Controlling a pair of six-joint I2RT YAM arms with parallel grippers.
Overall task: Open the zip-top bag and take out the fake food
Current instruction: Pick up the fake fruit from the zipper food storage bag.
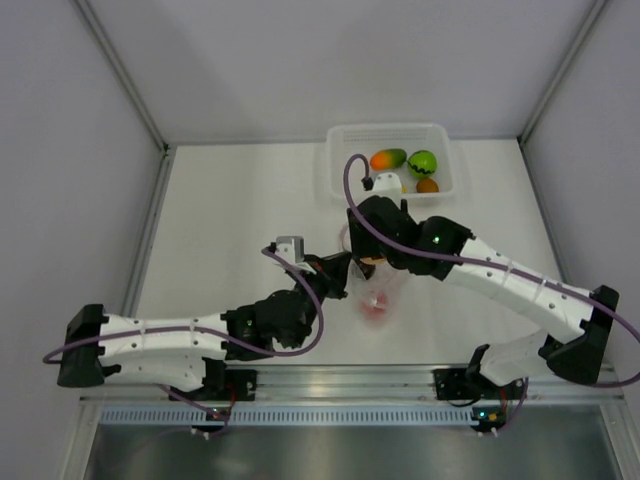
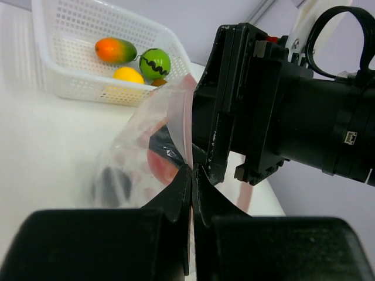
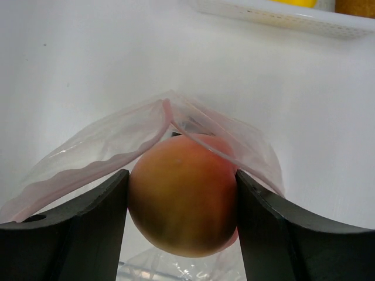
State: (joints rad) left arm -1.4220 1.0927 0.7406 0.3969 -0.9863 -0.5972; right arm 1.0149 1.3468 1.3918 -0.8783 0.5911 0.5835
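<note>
Peach-orange fruit (image 3: pixel 183 202), clear pink-edged bag (image 3: pixel 99 149), white basket (image 2: pixel 70 79), green black-squiggled fruit (image 2: pixel 154 62)

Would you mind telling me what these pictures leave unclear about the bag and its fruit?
- Top view: the right gripper covers the mouth of the zip-top bag, so the fruit count inside is hidden.
- Left wrist view: a dark shape in the bag is blurred by crinkled plastic.
- Right wrist view: the peach fruit blocks the bag's inside; the tray is cut off at the top edge.

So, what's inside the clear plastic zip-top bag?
The clear plastic zip-top bag shows a peach-orange round plastic fruit at its mouth, gripped by the right claw; deeper, a pink-red plastic fruit and a dark blurred shape. Crinkled film hides anything else.
</note>
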